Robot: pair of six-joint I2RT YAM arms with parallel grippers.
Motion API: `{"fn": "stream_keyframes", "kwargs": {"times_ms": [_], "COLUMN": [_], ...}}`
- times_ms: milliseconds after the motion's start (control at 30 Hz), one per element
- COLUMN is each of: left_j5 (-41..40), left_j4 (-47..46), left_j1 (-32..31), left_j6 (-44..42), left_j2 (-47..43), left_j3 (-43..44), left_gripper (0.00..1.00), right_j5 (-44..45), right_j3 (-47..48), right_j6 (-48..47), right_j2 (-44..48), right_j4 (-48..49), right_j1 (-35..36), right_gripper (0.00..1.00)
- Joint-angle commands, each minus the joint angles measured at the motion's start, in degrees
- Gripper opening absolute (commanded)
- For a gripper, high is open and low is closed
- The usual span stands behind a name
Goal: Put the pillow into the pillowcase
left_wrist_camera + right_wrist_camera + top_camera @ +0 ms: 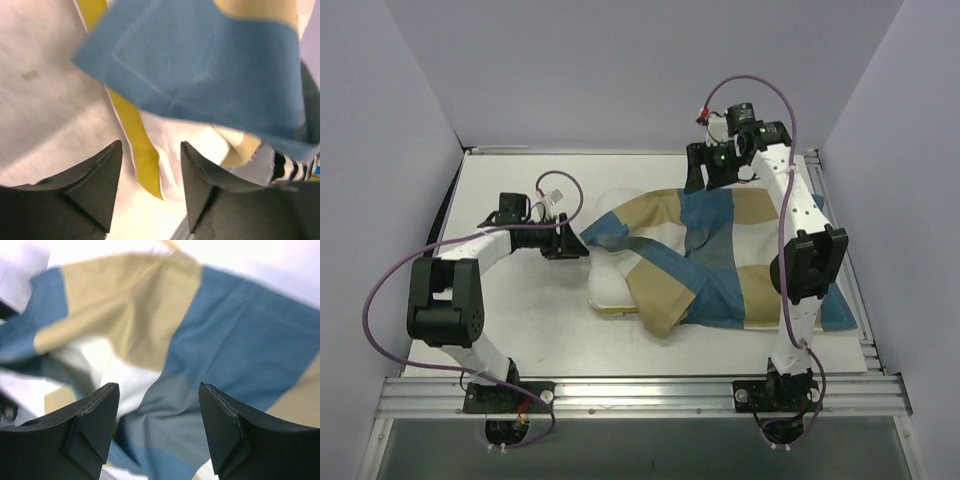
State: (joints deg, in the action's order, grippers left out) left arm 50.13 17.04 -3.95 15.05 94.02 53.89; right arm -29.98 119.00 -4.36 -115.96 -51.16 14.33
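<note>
White table [520,330]: left gripper [570,243] and right gripper [715,172] are hovering open, empty, probably seeking holds on pillowcase [720,250] half-covering pillow [605,288] ahead.

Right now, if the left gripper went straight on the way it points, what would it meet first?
Probably the pillow: its yellow edge lies just ahead, between the open fingers of the left gripper. The blue corner of the pillowcase hangs just beyond. Depth is unclear, so that could come first.
</note>
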Motion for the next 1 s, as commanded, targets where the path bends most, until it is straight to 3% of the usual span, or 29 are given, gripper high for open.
{"fn": "stream_keyframes", "kwargs": {"times_ms": [0,67,133,167,267,333,367,400,467,500,533,567,633,667,767,800,967], "left_j5": [-3.6,-6.2,-6.1,-6.4,-7.0,-7.2,-7.0,-6.7,-5.9,-4.7,-4.2,-3.4,-1.4,-0.7,1.9,2.4,3.3], "left_j4": [1.3,0.5,-0.6,-1.2,-3.1,-5.2,-6.3,-6.8,-8.8,-9.6,-12.2,-13.7,-17.5,-19.0,-25.2,-26.1,-26.8], "left_j1": [0.3,0.0,-0.9,-1.3,-3.3,-5.2,-6.0,-6.6,-8.2,-8.4,-8.8,-9.1,-9.7,-10.0,-10.5,-10.7,-10.4], "left_j6": [-5.2,-4.4,-2.8,-2.1,-1.0,-0.3,0.3,0.8,2.8,3.7,5.7,6.9,10.1,11.2,16.6,17.5,19.3], "left_j2": [3.0,6.3,9.5,10.4,12.9,14.0,14.4,15.0,16.7,17.3,18.3,18.7,19.5,20.1,20.5,20.5,18.6], "left_j3": [6.3,9.4,11.1,12.1,13.3,13.5,13.5,13.8,14.1,14.2,14.2,14.2,14.9,15.0,15.2,15.3,13.4], "left_gripper": [0.59,0.67,0.68,0.75,0.75,0.72,0.71,0.69,0.59,0.53,0.46,0.31,0.18,0.04,0.0,0.0,0.0], "right_j5": [7.0,6.5,4.9,4.5,3.8,4.0,3.1,2.0,-2.5,-3.5,-5.2,-8.6,-13.0,-18.1,-23.3,-24.5,-24.1], "right_j3": [5.9,8.3,9.3,9.2,8.2,7.2,7.0,7.0,7.0,7.0,6.8,4.9,2.0,-1.7,-6.7,-8.2,-6.8], "right_j6": [5.8,8.0,9.1,10.4,12.1,12.5,13.6,14.1,15.3,16.4,16.7,17.2,20.6,22.5,30.3,31.5,37.4], "right_j2": [-7.3,-11.5,-13.1,-14.4,-16.6,-17.7,-18.9,-19.5,-20.4,-20.3,-19.7,-17.5,-14.0,-10.0,-4.6,-4.5,-10.5], "right_j4": [3.2,3.2,3.7,4.3,5.6,6.8,8.2,8.7,10.0,10.5,10.9,12.9,16.6,21.1,30.7,32.2,32.4], "right_j1": [0.0,0.3,0.7,1.1,1.8,2.5,2.5,2.9,3.5,4.0,5.3,6.1,9.2,10.3,14.8,15.5,13.5], "right_gripper": [0.65,0.66,0.69,0.7,0.73,0.69,0.63,0.43,0.18,0.0,0.0,0.0,0.0,0.0,0.0,0.09,0.08]}}
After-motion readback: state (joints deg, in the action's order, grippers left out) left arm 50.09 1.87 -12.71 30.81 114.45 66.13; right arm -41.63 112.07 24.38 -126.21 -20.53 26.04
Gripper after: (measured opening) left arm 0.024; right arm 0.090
